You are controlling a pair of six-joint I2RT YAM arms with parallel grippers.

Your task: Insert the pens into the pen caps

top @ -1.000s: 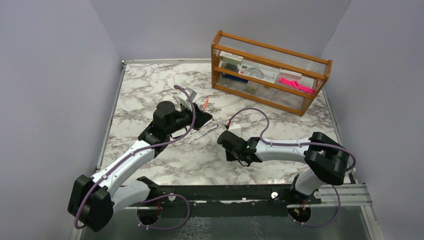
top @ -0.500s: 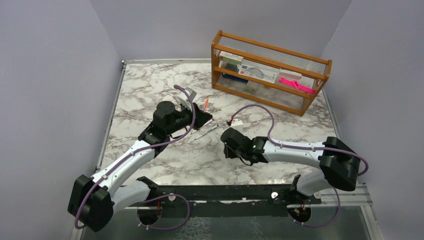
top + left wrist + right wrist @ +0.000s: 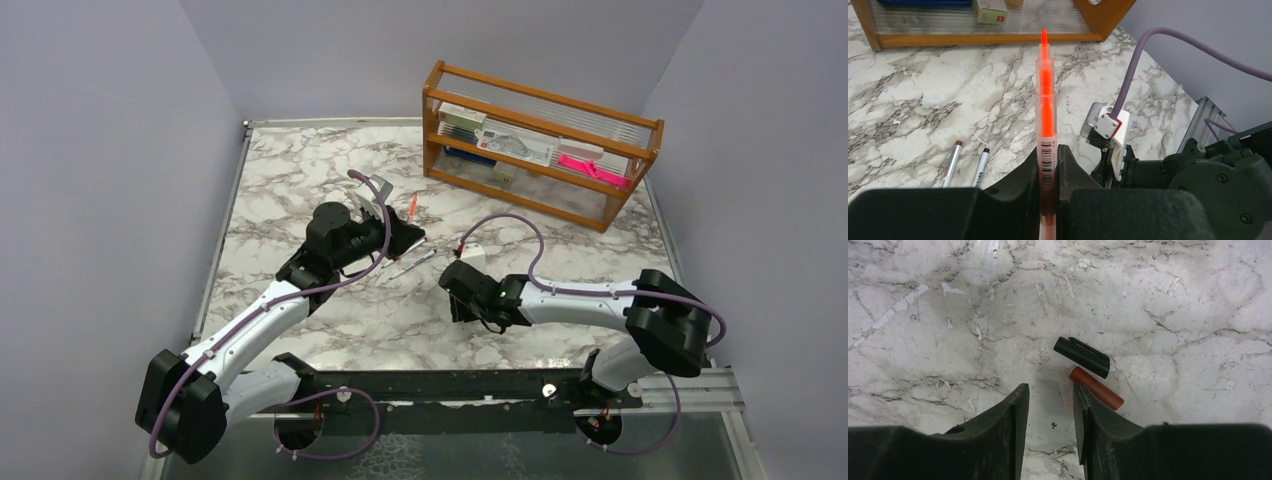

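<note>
Gaping right jaws beside red cap [image 3: 1096,388]

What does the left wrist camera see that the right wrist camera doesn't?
Only the left wrist view: an orange pen clamped in the left jaws, two grey pens lying on the table, a wooden rack beyond, and the right arm alongside. Only the right wrist view: a black cap and a red cap lying side by side just ahead of the open right jaws. Both: the marble table.
</note>
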